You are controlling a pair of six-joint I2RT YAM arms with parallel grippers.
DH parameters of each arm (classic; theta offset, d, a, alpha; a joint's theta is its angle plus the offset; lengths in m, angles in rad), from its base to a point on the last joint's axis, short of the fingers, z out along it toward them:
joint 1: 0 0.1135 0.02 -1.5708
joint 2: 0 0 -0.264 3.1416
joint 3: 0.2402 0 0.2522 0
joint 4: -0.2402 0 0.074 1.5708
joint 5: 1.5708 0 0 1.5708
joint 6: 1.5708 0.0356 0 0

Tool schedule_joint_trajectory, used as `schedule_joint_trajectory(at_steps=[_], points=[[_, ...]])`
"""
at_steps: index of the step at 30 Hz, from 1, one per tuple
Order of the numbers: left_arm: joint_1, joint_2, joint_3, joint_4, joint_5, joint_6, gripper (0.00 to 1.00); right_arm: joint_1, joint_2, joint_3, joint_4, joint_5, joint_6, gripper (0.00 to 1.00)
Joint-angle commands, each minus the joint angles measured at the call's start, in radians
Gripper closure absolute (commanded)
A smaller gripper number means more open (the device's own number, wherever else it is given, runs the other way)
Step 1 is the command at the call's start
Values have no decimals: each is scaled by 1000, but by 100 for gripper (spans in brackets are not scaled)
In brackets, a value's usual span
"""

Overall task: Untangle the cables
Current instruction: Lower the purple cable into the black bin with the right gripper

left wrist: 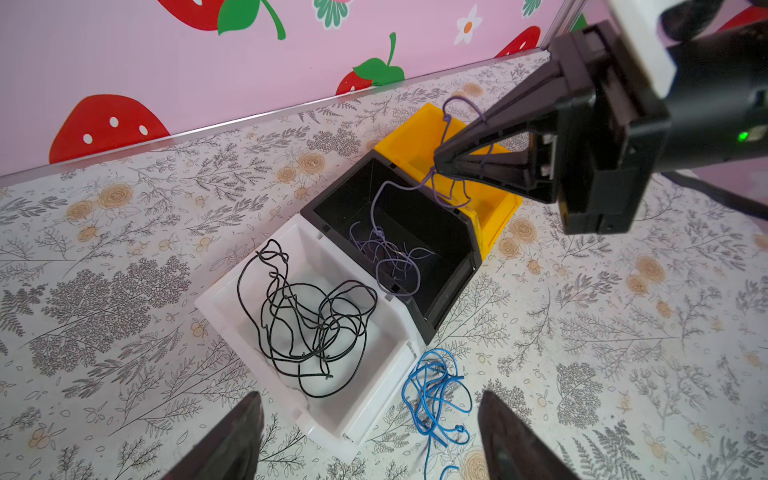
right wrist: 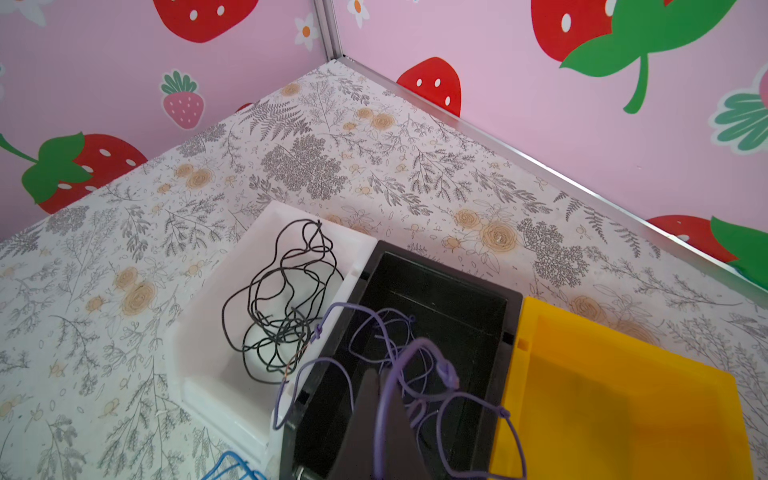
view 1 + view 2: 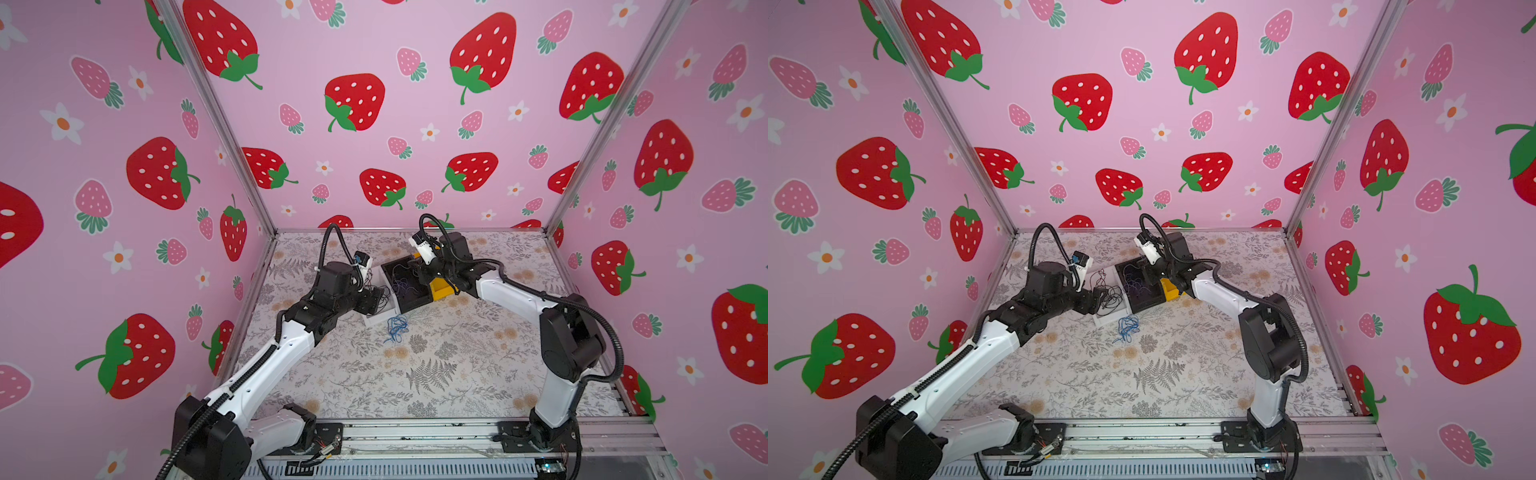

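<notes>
Tightly pinched right claw point(image 1: 441, 161) on purple cable point(image 1: 386, 257).

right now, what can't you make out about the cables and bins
- blue cable: a strand runs off the left wrist view's edge; the right wrist view cuts off nearly all of it.
- purple cable: in both top views too small to follow; the right tool blocks part of it in the right wrist view.
- yellow bin: in both top views the right arm covers most of it.
</notes>
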Motion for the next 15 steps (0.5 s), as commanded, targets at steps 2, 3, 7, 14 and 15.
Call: schedule_joint_trajectory(at_steps=[2,3,7,14,15], points=[[2,-34,21,76,7,-25,18,7,89,58,-16,-17,19,96],[2,-40,14,75,5,-29,18,7,106,73,-23,-26,20,94],[2,-67,-12,70,-7,-30,18,9,155,110,-53,6,22,83],[2,-95,-25,64,-26,-21,18,10,104,97,-85,69,12,59],[2,-96,-24,64,-30,-21,18,10,84,89,-84,81,3,57]])
